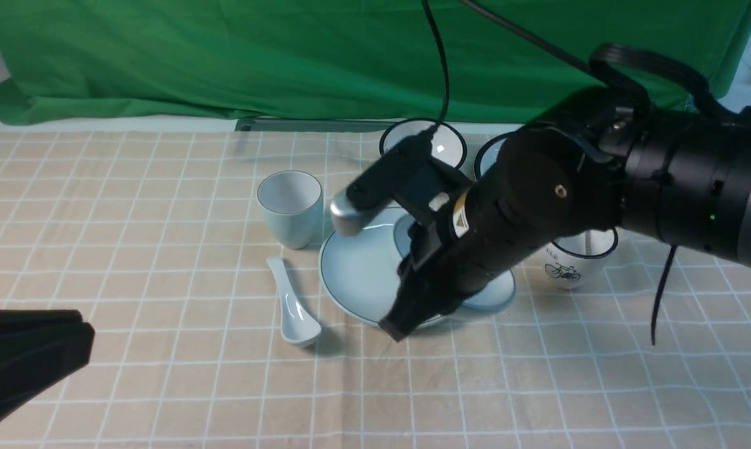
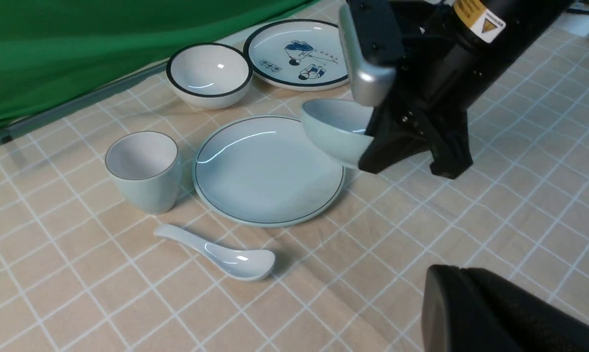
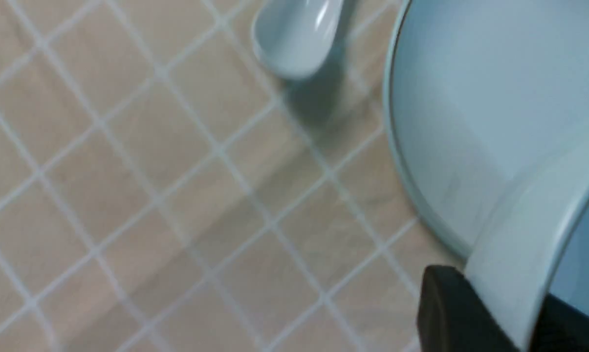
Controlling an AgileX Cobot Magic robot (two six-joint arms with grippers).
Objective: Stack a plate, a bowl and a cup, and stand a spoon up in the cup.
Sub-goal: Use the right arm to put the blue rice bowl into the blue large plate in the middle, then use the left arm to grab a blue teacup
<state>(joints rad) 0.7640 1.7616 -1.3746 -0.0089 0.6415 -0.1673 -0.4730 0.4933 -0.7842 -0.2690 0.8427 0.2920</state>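
The pale blue plate lies flat on the checked cloth. My right gripper is shut on the rim of the pale blue bowl. The bowl is tilted at the plate's right edge, one finger inside it and one outside. The handleless cup stands upright left of the plate. In front of the cup lies the plain spoon. My left gripper hovers shut and empty at the near left.
A white black-rimmed bowl and a cartoon plate sit behind the blue plate. A bicycle-print cup with something standing in it is under my right arm. Green cloth hangs along the back.
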